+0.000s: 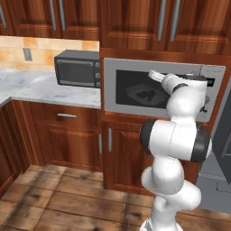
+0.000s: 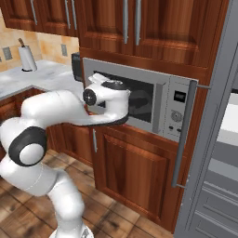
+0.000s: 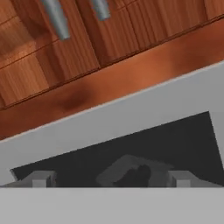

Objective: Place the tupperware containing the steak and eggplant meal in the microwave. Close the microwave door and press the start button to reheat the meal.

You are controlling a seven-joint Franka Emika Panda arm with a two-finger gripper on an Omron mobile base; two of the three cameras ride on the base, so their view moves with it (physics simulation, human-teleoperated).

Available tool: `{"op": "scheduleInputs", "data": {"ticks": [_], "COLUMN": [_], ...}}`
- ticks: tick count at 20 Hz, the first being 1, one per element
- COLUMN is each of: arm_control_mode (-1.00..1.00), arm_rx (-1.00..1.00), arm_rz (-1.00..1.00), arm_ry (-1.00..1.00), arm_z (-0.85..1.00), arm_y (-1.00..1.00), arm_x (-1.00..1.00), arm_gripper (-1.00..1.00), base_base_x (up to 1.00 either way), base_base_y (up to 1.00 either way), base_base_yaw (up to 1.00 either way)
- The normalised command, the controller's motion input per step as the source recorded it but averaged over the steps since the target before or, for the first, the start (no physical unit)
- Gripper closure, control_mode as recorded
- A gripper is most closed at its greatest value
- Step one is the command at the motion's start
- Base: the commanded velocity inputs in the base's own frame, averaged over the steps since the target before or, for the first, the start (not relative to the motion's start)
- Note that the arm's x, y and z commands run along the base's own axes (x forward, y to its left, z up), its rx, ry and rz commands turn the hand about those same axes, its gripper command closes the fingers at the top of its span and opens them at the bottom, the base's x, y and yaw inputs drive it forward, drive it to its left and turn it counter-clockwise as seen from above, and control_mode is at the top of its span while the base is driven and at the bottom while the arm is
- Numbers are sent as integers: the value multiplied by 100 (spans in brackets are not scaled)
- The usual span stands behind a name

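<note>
Kitchen: we see reddish wood cabinets point(image 1: 135, 20) with brushed metal bar handles, a plank floor, and a marbled grey counter point(image 1: 40, 88) at the left.
Microwave point(image 2: 139, 100): ours is a wide silver-grey box built into the cabinet run, its control panel point(image 2: 178, 111) on the right with a black display and round dial.
Microwave door point(image 1: 135, 88): shut, flat, with a dark rectangular window.
Tupperware point(image 1: 145, 93): a pale shallow tray we see dimly through the window, inside the microwave, dark lumps on it.
End effector point(image 3: 111, 178): fingers spread wide, holding nothing, up close to the door.
Countertop oven point(image 1: 77, 68): a dark grey box at the counter's back edge.

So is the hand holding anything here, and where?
Nothing: the hand is open and empty, facing the closed silver-grey microwave door.
</note>
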Motion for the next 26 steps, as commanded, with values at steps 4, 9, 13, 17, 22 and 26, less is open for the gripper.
{"op": "scheduleInputs", "data": {"ticks": [4,9,13,17,22,26], "arm_control_mode": [-100,-100,-100,-100,-100,-100], "arm_rx": [75,69,74,69,35,24], "arm_rz": [-44,-44,-31,-16,-6,0], "arm_ry": [-58,-41,-11,-3,0,-1], "arm_z": [12,49,41,-49,-100,-100], "arm_y": [30,44,26,3,14,0], "arm_x": [-2,-24,-37,-5,0,0], "arm_gripper": [-100,-100,-100,-100,-100,-100], "base_base_x": [0,0,0,0,0,0], "base_base_y": [0,0,0,0,0,0], "base_base_yaw": [0,0,0,0,0,0]}}
